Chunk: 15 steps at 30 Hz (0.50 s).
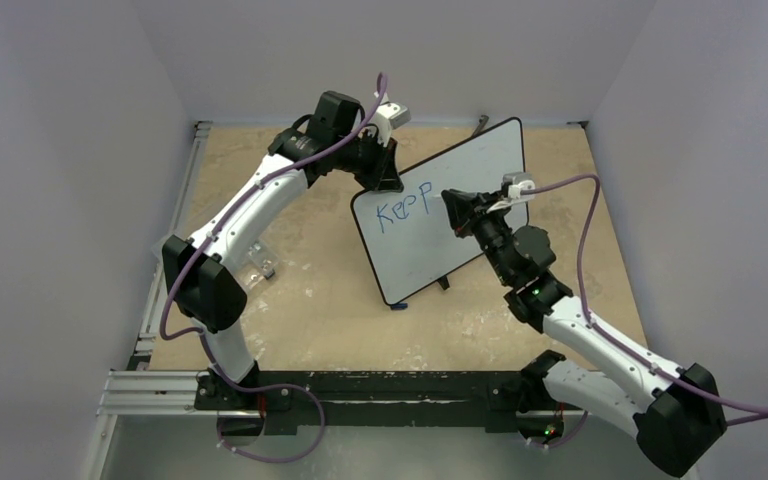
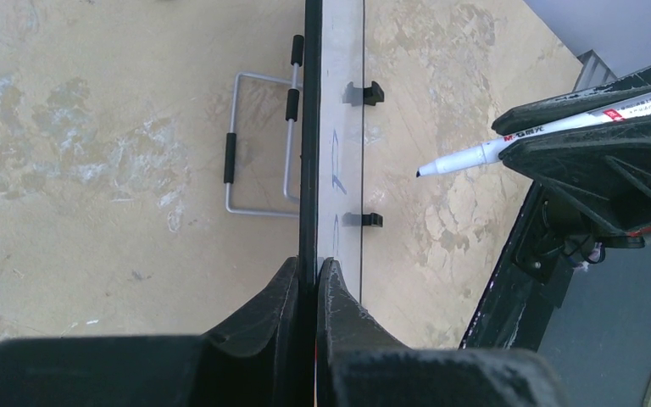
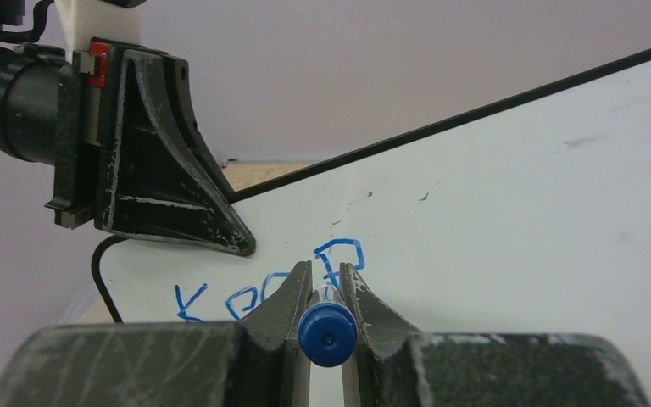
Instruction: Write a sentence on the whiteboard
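The whiteboard (image 1: 450, 210) stands tilted on its black feet in the middle of the table. Blue letters of the sentence (image 1: 403, 207) reading "Keep" run along its upper left. My left gripper (image 1: 382, 172) is shut on the board's top left edge; in the left wrist view the thin rim (image 2: 310, 127) runs straight between the fingers (image 2: 271, 314). My right gripper (image 1: 452, 200) is shut on a white marker (image 2: 509, 146) with a blue end cap (image 3: 328, 333). The marker tip sits just off the board face beside the "p" (image 3: 340, 254).
A wire stand (image 2: 258, 144) props the board from behind. Small metal brackets (image 1: 258, 262) lie on the table at the left. An aluminium rail (image 1: 160, 390) runs along the left edge and white walls enclose the table.
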### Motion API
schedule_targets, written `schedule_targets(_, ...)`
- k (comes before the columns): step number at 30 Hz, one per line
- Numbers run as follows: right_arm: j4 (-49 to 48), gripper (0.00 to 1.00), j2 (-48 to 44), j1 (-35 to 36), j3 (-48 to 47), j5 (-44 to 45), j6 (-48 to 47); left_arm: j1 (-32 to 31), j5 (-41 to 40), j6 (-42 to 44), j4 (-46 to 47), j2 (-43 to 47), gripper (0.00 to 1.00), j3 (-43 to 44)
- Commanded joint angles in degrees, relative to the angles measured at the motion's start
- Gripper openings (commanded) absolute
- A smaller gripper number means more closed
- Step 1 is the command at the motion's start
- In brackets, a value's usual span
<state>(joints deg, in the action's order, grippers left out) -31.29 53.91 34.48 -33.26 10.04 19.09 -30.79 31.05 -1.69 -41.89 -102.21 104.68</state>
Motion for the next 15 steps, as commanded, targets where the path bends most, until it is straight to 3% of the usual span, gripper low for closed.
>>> schedule_targets(1,2.2,0.00,-2.4,0.1,-0.7,3.6,-3.5,1.4,-12.3,7.4,-2.4,0.4,0.00,1.6)
schedule_targets(15,3.5,0.00,-1.8,-1.8,-1.0,7.1,-9.7,1.4,-12.6,7.7,-2.6,0.1,0.00,1.4)
